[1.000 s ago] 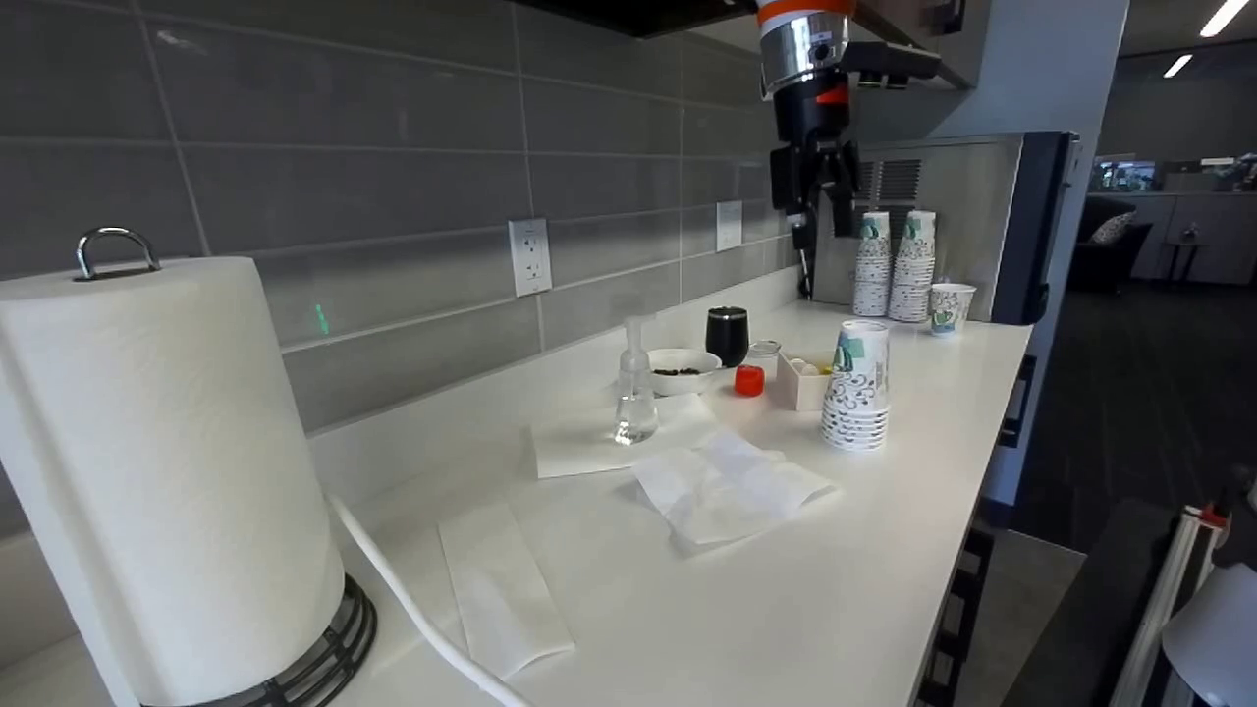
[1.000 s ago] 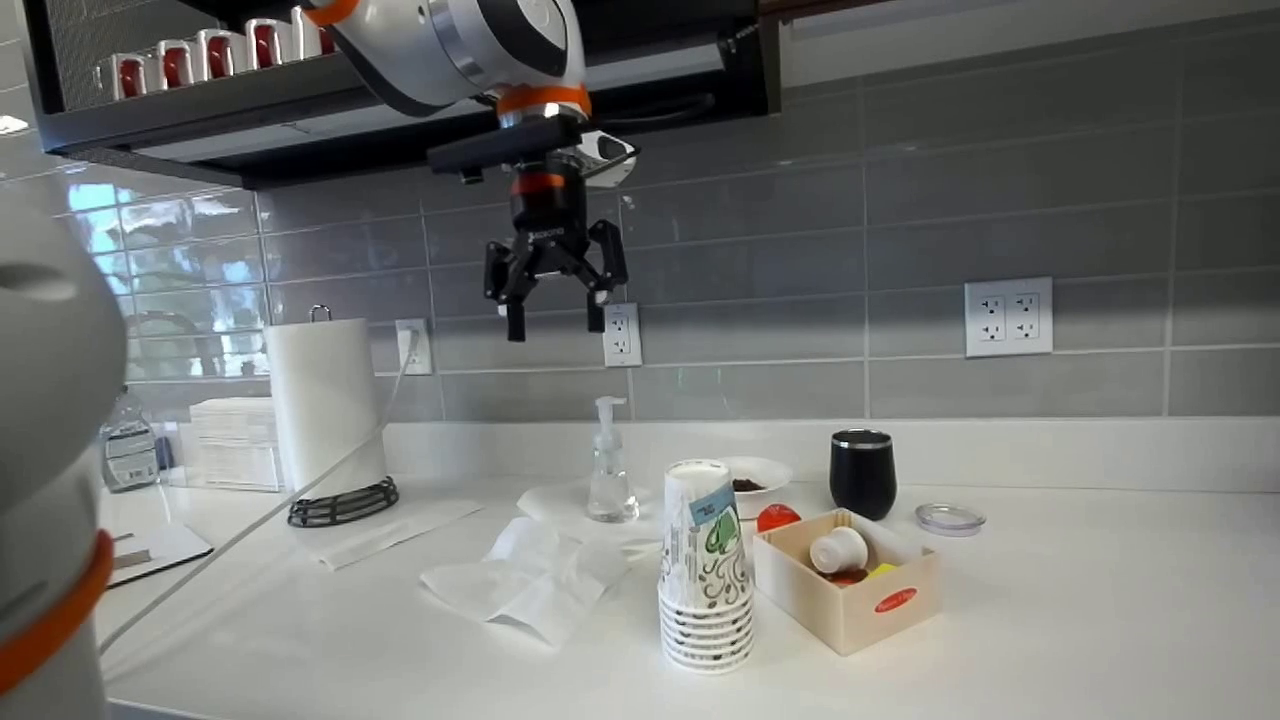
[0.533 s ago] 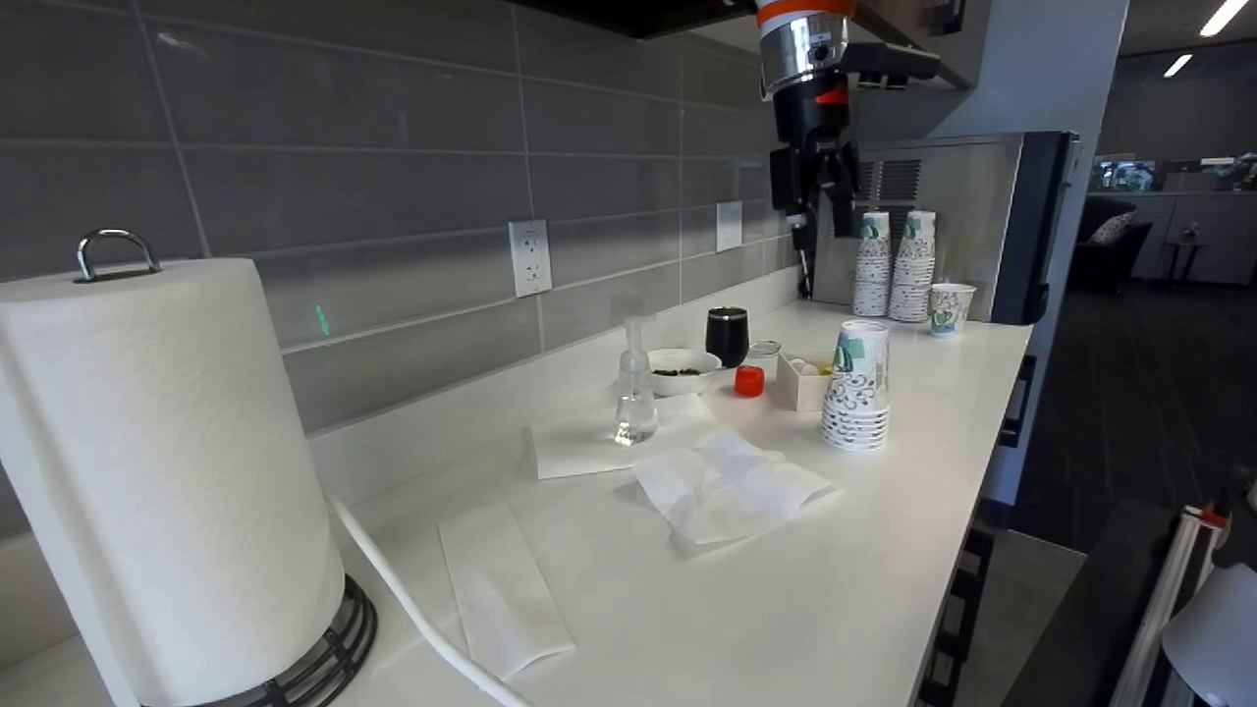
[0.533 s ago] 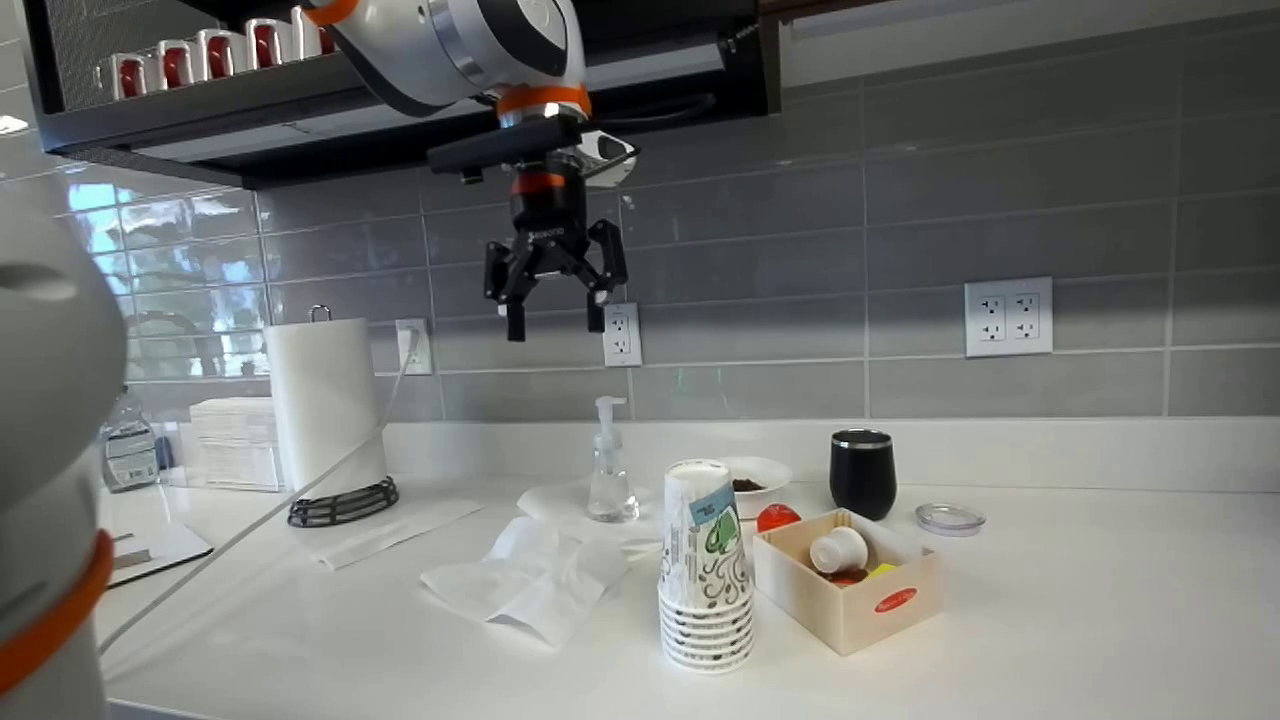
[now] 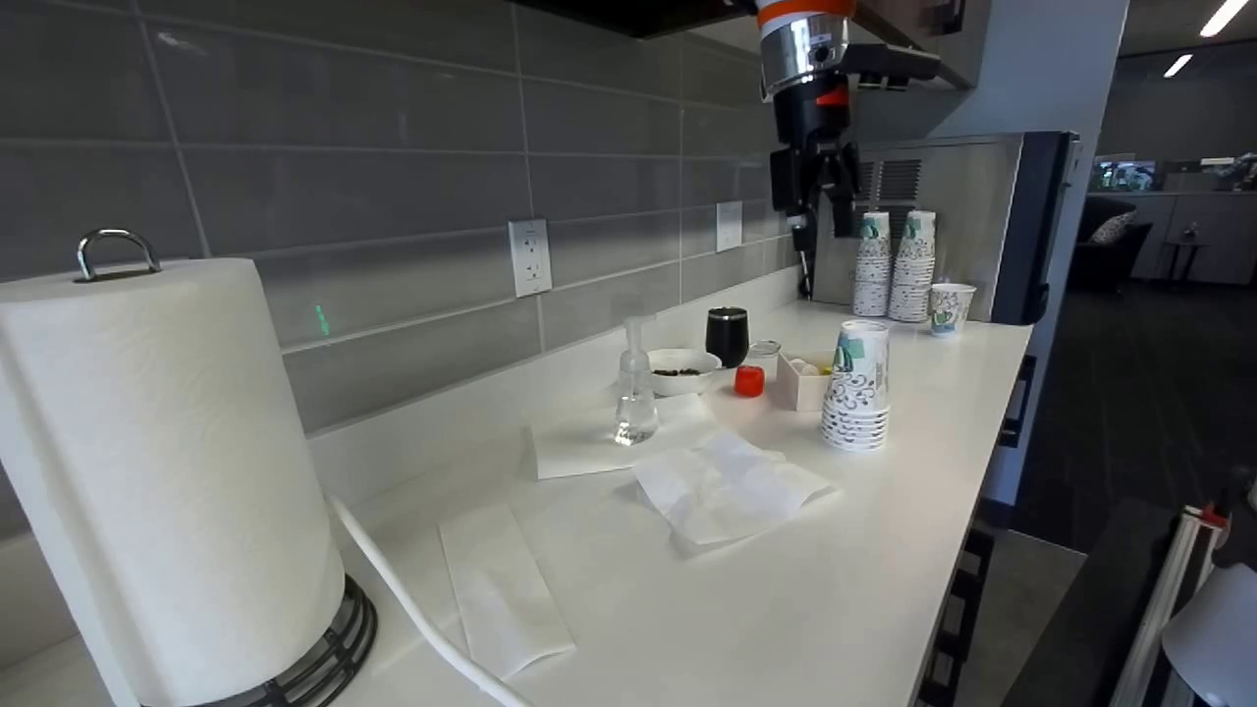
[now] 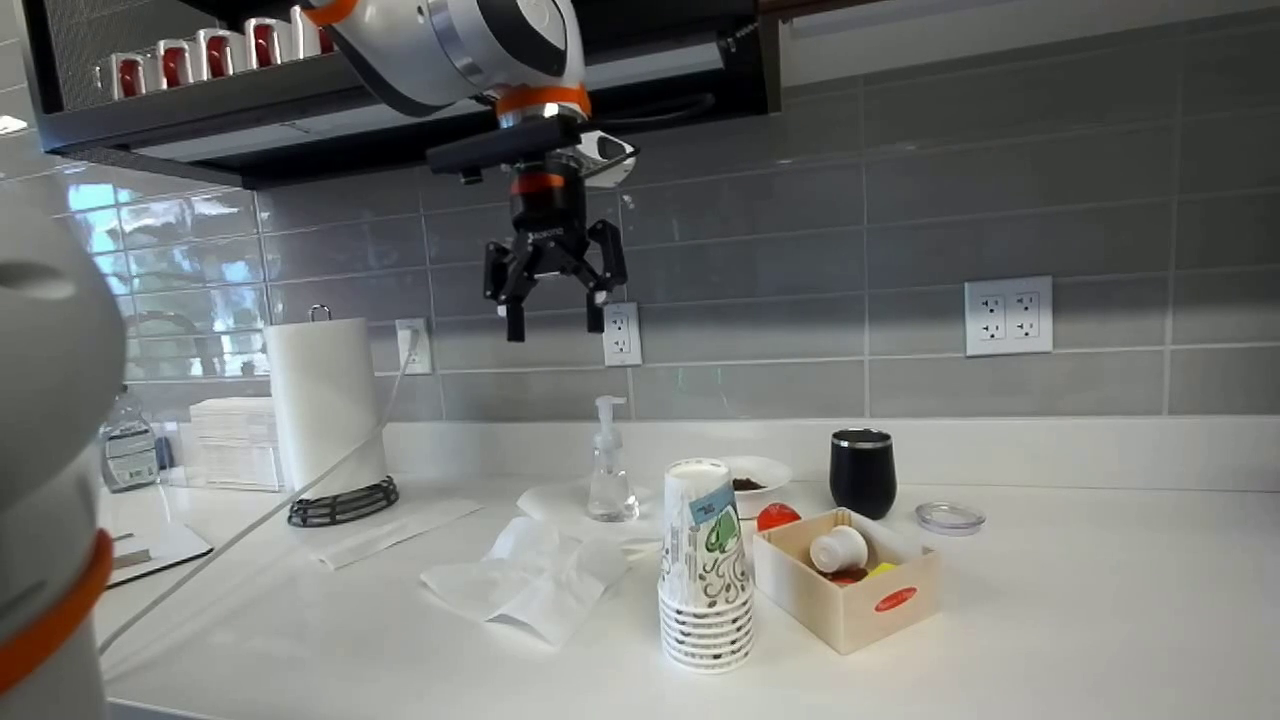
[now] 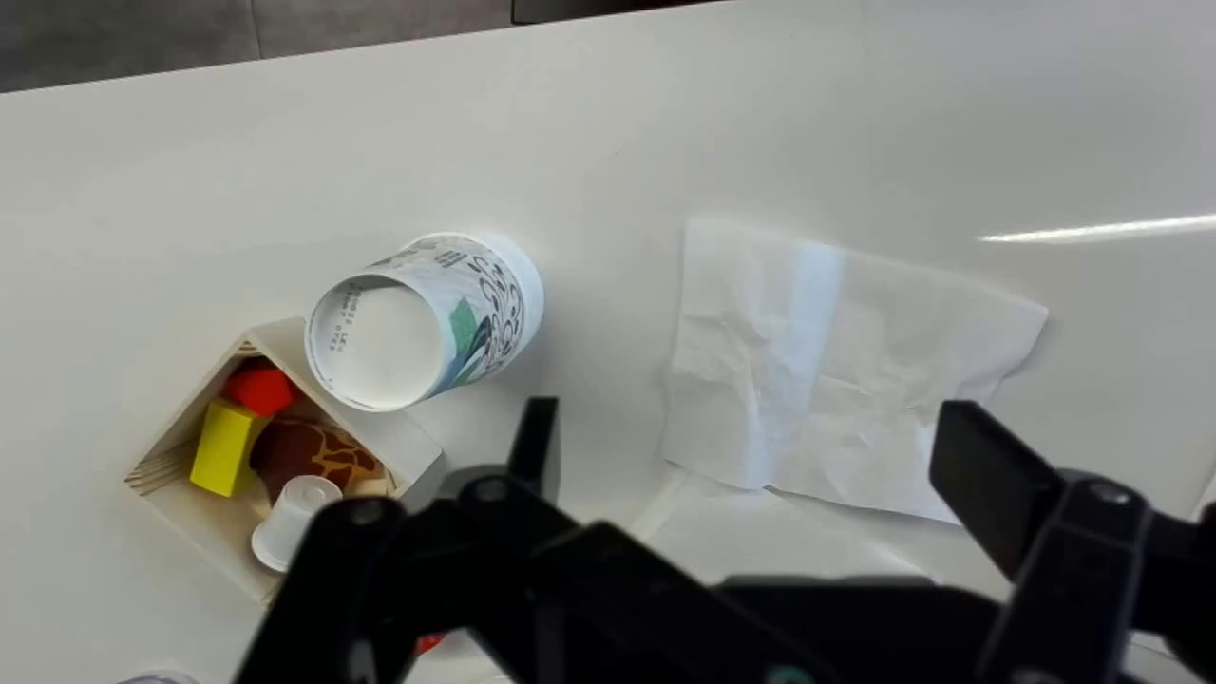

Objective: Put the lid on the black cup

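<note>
The black cup (image 6: 862, 482) stands upright and open-topped near the back wall in both exterior views (image 5: 727, 340). The clear round lid (image 6: 950, 518) lies flat on the counter beside it, also seen in an exterior view (image 5: 764, 350). In the wrist view, a clear rim at the bottom left edge may be the lid (image 7: 160, 677); the black cup is out of view there. My gripper (image 6: 555, 325) is open and empty, high above the counter, over the area of the soap bottle and paper towels. Its spread fingers (image 7: 746, 437) frame only towels and counter in the wrist view.
A stack of patterned paper cups (image 6: 705, 570) stands in front of a wooden box (image 6: 905, 608) holding small items. A red object (image 6: 777, 516), a white bowl (image 6: 765, 472) and a soap bottle (image 6: 611, 485) stand behind. A black shelf (image 6: 200, 125) hangs above.
</note>
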